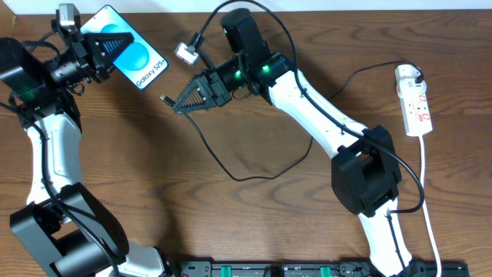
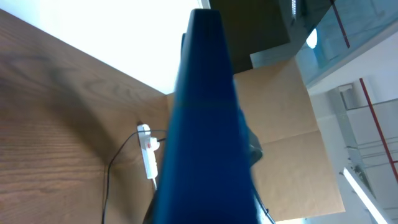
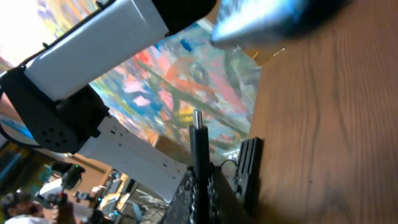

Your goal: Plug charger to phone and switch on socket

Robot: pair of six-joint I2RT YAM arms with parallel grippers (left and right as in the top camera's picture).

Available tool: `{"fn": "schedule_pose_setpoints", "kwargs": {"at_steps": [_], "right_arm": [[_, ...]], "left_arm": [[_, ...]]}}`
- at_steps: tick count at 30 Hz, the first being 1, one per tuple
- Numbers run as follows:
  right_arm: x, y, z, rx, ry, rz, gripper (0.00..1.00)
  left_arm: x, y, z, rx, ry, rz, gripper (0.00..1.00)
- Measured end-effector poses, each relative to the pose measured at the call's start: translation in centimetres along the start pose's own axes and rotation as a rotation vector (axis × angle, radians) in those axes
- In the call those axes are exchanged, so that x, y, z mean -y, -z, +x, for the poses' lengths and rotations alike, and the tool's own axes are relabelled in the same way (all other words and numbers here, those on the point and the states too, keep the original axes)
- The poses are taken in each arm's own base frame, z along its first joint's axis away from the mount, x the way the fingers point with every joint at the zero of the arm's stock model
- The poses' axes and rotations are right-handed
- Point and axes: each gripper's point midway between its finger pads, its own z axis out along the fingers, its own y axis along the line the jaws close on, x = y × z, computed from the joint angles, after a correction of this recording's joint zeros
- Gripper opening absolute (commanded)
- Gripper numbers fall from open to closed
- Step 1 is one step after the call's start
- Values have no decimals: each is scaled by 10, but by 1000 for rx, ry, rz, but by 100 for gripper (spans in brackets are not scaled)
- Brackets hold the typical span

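Fingers [image 1: 104, 45] of your left arm are closed on the phone [image 1: 142, 61], and they hold it by its end farthest from the socket [image 1: 415, 100]. The screen faces up, bright blue, and you can read "Galaxy S25+" on it. In the left wrist view the phone shows only as a dark blue edge down the middle. The phone is lifted from the desk.

Your right fingers [image 1: 192, 96] are also closed. They pinch the charger [image 1: 238, 178] close to its free end. The plug tip [image 1: 166, 99] sticks out in front of them, toward the phone. It is just below the phone's free end, near it but not touching, with a strip of bare desk between. In the right wrist view the tip [image 3: 196, 134] stands straight out from between the fingers. Behind the fingers the cable makes a loose loop on the desk, away from the phone.

The socket lies well apart from the phone, at the opposite side of the desk. It has a black plug at its far end and red marks on top. I cannot tell the position of its switches.
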Motion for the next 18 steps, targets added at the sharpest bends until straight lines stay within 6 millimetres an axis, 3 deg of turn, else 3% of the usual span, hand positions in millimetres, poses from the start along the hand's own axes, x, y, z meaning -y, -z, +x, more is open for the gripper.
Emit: {"fn": "schedule_pose_setpoints", "kwargs": {"at_steps": [18], "right_arm": [[7, 25, -18, 71, -89, 69, 1]], "left_arm": [[2, -15, 8, -39, 1, 13, 7]]}}
